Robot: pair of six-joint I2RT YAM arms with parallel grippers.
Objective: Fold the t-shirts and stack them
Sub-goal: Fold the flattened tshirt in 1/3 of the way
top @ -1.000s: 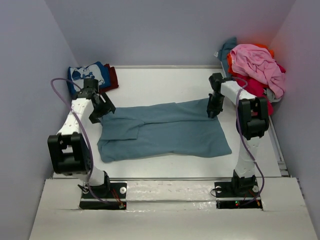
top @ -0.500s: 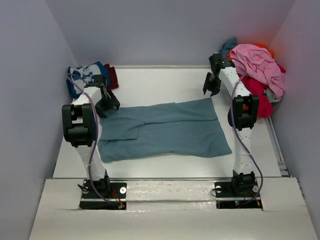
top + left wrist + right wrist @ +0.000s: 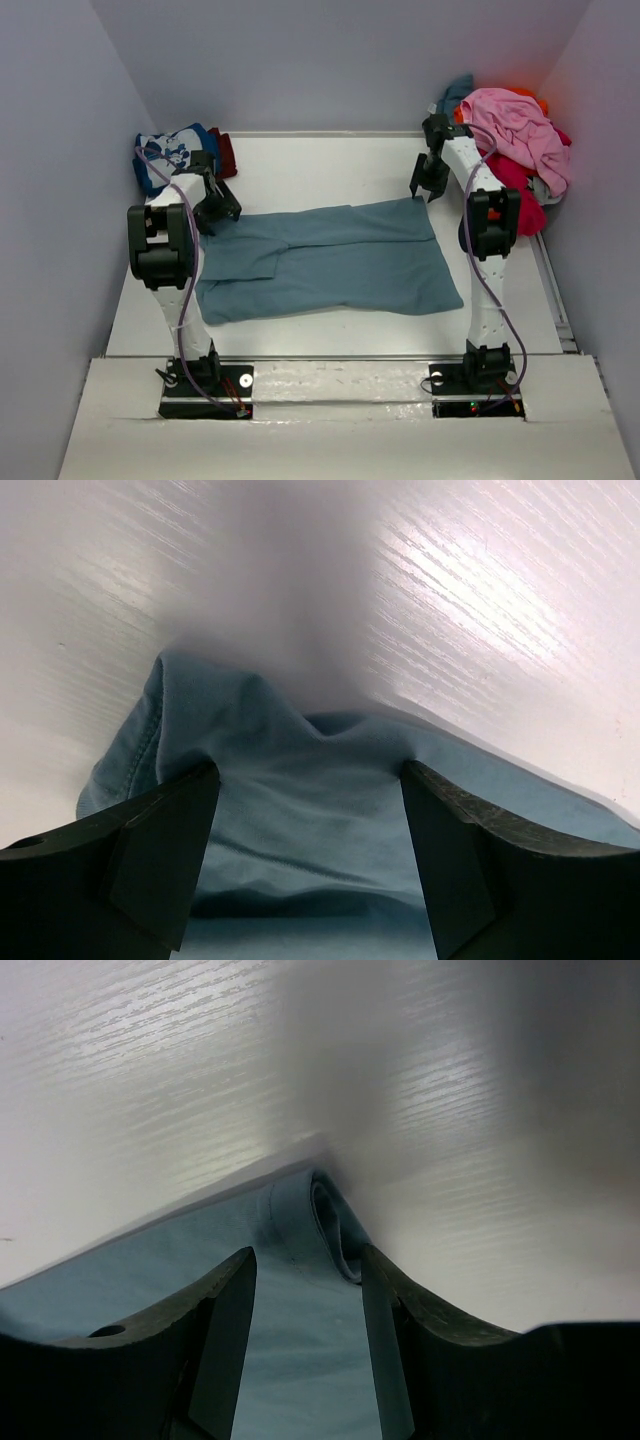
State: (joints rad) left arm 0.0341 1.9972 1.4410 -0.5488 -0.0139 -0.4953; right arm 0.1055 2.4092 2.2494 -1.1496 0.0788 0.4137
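Slate-blue soft cloth t-shirt (image 3: 340,260) lying flat. Left gripper (image 3: 216,207) jaws wide apart over its far-left corner. Right gripper (image 3: 431,186) jaws parted, straddling its far-right hem.

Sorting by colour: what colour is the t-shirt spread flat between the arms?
Plain slate-blue t-shirt; top external view shows it best.
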